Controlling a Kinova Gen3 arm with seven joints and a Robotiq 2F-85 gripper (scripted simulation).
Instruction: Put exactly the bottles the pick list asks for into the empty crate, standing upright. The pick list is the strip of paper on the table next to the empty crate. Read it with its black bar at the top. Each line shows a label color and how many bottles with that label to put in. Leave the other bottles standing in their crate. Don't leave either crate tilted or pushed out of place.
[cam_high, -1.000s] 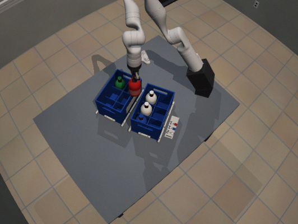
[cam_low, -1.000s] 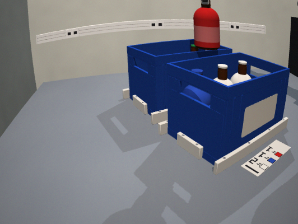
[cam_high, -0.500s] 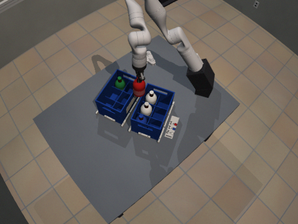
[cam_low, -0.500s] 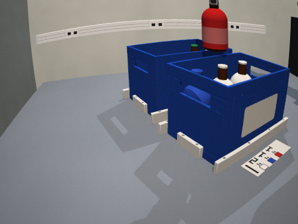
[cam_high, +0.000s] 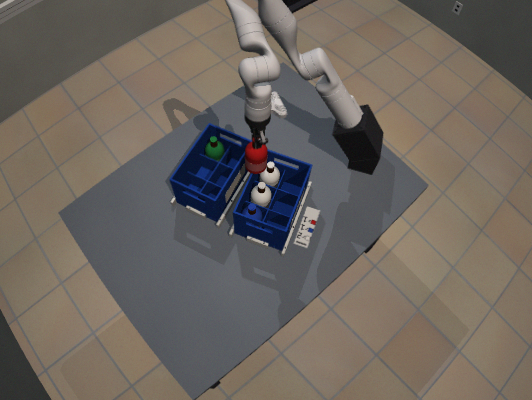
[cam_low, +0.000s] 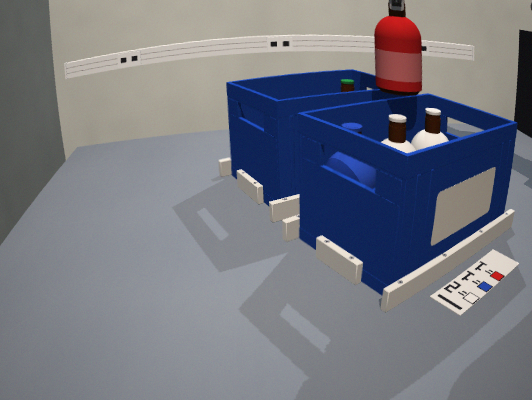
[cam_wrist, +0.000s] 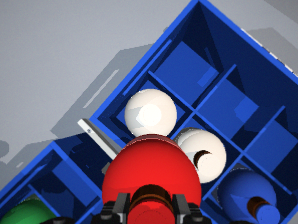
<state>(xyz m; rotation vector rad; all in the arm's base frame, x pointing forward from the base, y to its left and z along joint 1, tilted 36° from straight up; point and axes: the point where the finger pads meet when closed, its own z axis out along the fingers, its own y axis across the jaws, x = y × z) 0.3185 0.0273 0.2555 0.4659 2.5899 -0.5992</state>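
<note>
I have the claw (cam_high: 258, 141) clenched on the neck of the red-label bottle (cam_low: 398, 54), which hangs upright and clear above the crate rims so nothing snags. Directly below it lies the receiving crate (cam_low: 410, 165), already holding two white bottles (cam_wrist: 150, 113) and one blue bottle (cam_wrist: 246, 192). The pick list (cam_low: 475, 281) lies beyond that crate on the desk (cam_low: 125, 280). The green bottle (cam_high: 214, 148) stays behind the claw in the source crate (cam_high: 192, 192).

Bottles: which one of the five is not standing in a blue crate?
The red bottle, held in the gripper above the crates; the green, blue and two white ones stand inside.

Top looks down, exterior low sideways, wrist close; all share crates (cam_high: 272, 200).
</note>
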